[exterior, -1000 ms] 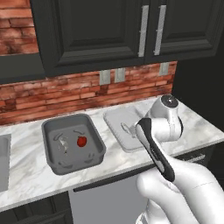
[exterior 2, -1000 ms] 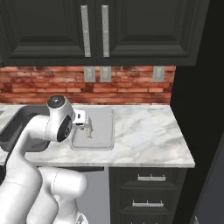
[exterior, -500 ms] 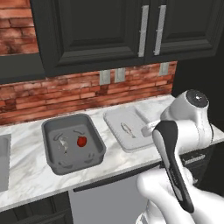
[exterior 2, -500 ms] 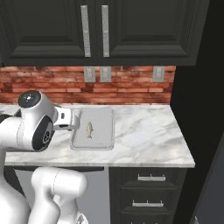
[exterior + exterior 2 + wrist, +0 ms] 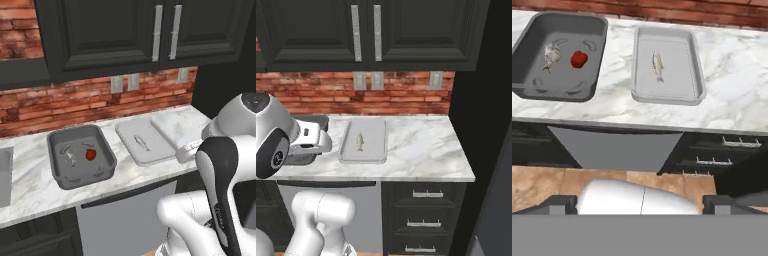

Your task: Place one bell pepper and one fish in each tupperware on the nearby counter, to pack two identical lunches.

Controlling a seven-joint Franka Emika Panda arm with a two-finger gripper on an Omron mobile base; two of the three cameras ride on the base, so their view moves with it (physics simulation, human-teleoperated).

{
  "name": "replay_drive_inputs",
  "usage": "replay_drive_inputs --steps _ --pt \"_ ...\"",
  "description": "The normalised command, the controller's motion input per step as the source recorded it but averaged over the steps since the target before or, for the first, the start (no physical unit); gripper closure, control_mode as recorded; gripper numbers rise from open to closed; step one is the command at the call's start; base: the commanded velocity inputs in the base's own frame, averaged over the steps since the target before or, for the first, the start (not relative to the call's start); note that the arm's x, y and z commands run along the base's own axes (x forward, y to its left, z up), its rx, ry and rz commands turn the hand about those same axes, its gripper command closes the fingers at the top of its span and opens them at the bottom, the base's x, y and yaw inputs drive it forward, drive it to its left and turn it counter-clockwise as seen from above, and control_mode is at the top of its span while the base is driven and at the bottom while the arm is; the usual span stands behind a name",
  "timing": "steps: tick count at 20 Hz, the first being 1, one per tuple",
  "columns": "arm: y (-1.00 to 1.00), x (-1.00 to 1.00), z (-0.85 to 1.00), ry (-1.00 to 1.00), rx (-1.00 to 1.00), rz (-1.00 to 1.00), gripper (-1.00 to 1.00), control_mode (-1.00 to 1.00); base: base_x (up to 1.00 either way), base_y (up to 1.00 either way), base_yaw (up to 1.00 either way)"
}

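Left base view: you see the white marble bench [image 5: 30, 182] running from 9 o'clock toward 3 o'clock under the brick backsplash [image 5: 75, 100]. The deep dark grey tub [image 5: 102, 152] sits at about 9 o'clock from frame centre; inside it lie a red bell pepper [image 5: 90, 154] and, just beside it toward 9 o'clock, a pale fish [image 5: 70, 159]. The shallow light grey tray [image 5: 157, 152] sits just beside the tub toward 3 o'clock, apart from it, with one fish [image 5: 142, 142] lying near its middle. The arm's white body fills 4 to 5 o'clock.

Right base view: the tray [image 5: 372, 152] lies on the bench [image 5: 426, 150] at about 8 o'clock from centre, a single fish [image 5: 359, 142] in it. Black cabinets [image 5: 421, 30] hang above; drawers with steel handles [image 5: 427, 193] sit below the bench at 5 o'clock.

Hand view: you look down on both containers from off the bench edge. The tub [image 5: 532, 45] is at 10 o'clock, holding the fish [image 5: 551, 56] and the pepper [image 5: 578, 59], close together. The tray [image 5: 692, 75] is at 12 o'clock with its fish [image 5: 657, 65]. The pincer [image 5: 640, 204] shows its two dark tips at the far left and far right of the bottom edge, spread fully wide, gripping nothing.
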Motion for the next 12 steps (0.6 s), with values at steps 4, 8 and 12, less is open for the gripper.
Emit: replay_drive_inputs --steps 4,8,12 --pt "0.0 0.0 0.0 0.0 0.0 0.0 -1.0 1.0 -1.0 -0.46 0.0" --pt "0.0 0.0 0.0 0.0 0.0 0.0 -1.0 1.0 -1.0 -0.81 0.0" --pt "0.0 0.0 0.0 0.0 0.0 0.0 -1.0 1.0 -1.0 -0.93 0.06"
